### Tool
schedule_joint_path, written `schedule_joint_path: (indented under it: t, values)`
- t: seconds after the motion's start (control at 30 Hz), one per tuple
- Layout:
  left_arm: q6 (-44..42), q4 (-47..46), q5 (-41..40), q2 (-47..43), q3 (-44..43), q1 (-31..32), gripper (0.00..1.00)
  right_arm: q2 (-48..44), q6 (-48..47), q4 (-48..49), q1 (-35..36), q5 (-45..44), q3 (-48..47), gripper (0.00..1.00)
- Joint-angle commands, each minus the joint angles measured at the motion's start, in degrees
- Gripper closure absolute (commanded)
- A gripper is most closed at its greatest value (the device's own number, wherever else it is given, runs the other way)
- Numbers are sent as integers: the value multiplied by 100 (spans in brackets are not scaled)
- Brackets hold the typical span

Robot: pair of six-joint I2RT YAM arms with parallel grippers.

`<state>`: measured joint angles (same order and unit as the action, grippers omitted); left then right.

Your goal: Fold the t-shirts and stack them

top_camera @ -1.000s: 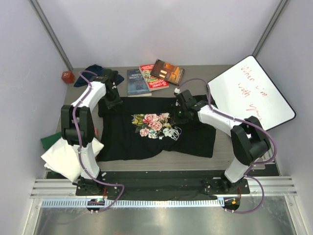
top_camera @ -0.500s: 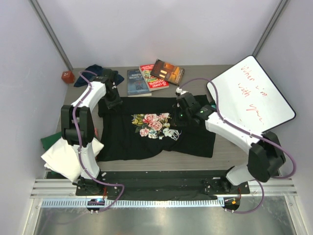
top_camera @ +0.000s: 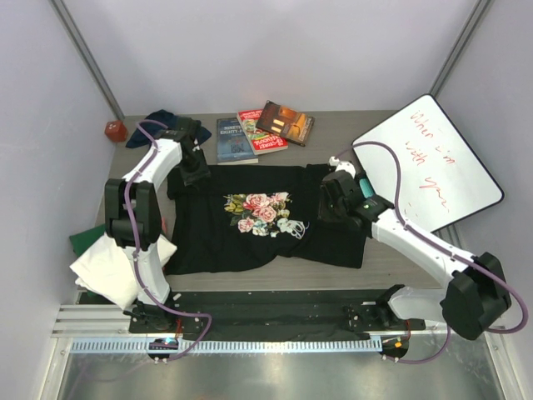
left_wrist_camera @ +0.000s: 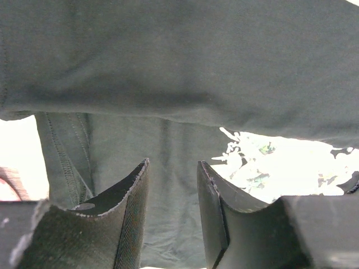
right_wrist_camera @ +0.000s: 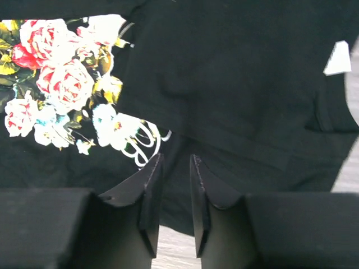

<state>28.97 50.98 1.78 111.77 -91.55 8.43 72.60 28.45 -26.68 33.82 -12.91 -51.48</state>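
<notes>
The large black t-shirt [top_camera: 250, 237] with the rose print [top_camera: 262, 212] lies spread on the table. Its right part is folded in over the edge of the white lettering [right_wrist_camera: 143, 143]. My left gripper [top_camera: 196, 173] sits at the shirt's far left corner, jaws apart with black cloth [left_wrist_camera: 168, 67] lying ahead of them [left_wrist_camera: 173, 163]. My right gripper [top_camera: 329, 202] hovers low over the shirt's right part, jaws a little apart and empty [right_wrist_camera: 175, 157]. A navy shirt [top_camera: 154, 119] lies at the back left. Folded white [top_camera: 108, 267] and green [top_camera: 83, 240] shirts sit at the left edge.
Three books [top_camera: 262, 132] lie behind the black shirt. A whiteboard [top_camera: 429, 158] leans at the right. A small red object [top_camera: 115, 131] sits in the back left corner. Black cloth [right_wrist_camera: 179, 249] shows just under my right fingers.
My right gripper has drawn back to the right, away from the rose print, and its elbow has swung out to the right. The left arm has not moved.
</notes>
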Motion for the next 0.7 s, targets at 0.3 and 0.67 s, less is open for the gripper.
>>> schedule_joint_path:
  t: [0.3,0.67]
  values:
    - [-128,-79,68,-76,-12,142,59,-1036,1328,-785,-16,-395,1070,59]
    - [-155,17,-38,21,-74,203,61,-2083,3008,-1577,-86,-1144,1914,51]
